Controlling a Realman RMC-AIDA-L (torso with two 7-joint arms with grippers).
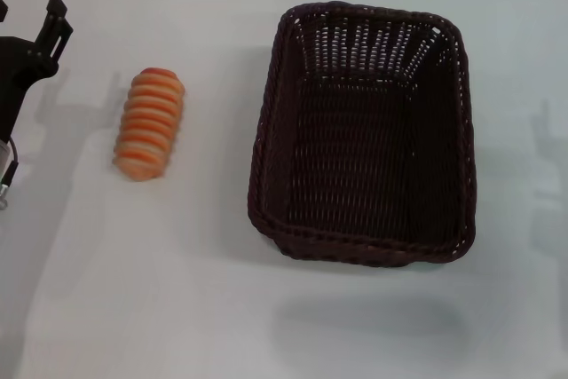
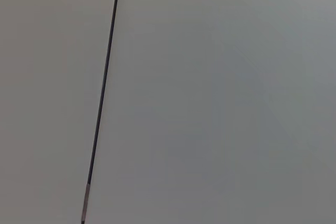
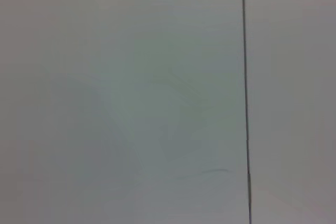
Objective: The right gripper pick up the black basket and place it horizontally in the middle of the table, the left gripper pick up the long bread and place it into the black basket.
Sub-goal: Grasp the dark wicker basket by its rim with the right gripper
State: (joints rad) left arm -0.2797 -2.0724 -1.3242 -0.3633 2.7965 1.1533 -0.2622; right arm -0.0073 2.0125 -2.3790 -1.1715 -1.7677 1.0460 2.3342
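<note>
A dark woven black basket [image 1: 364, 135], its open-weave sides sloping under a thick braided rim, sits right of centre on the white surface [image 1: 133, 290], long side running away from the robot. To its left, well apart, lies the long bread [image 1: 149, 122], orange-tan with pale cream ridges. The left hand [image 1: 49, 28] hovers at the far left edge; it is open. Pale panels with a dark seam [image 2: 102, 93] fill both wrist views.

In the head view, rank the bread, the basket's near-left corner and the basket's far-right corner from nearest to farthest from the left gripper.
From the left gripper at the left edge:
1. Bread, just to its right.
2. Basket near-left corner, mid-table.
3. Basket far-right corner, farthest right.
</note>
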